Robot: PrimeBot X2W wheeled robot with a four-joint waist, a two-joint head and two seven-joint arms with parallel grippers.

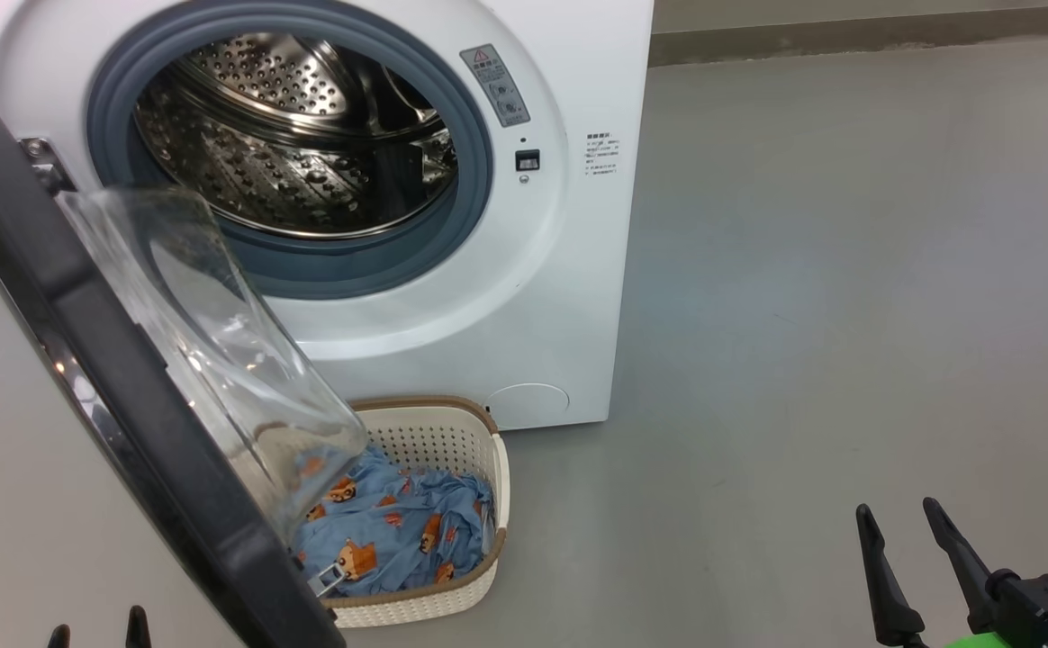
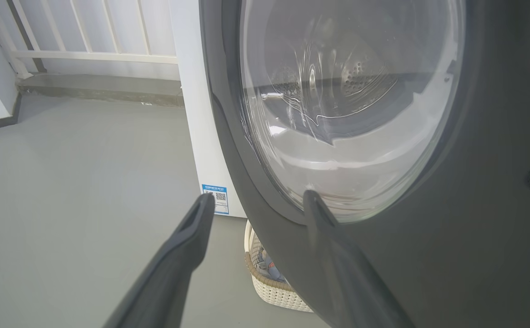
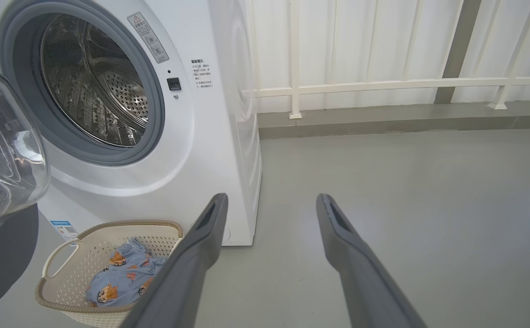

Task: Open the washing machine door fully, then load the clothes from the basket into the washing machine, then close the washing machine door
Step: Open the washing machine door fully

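Blue printed clothes (image 1: pixel 398 526), prob. soft, light & floppy, lie bunched in the basket (image 1: pixel 438 439) on the floor (image 1: pixel 803 315) below the open washing machine door (image 1: pixel 101 360); best pinch a raised fold mid-pile; left fingers (image 2: pixel 185 243) & right fingers (image 3: pixel 199 246) both spread wide, empty.

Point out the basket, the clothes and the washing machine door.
the basket (image 1: pixel 434 439): head view, perforated back wall.
the clothes (image 1: pixel 398 526): head view, middle of the blue fabric.
the washing machine door (image 1: pixel 101 360): head view, dark inner frame.
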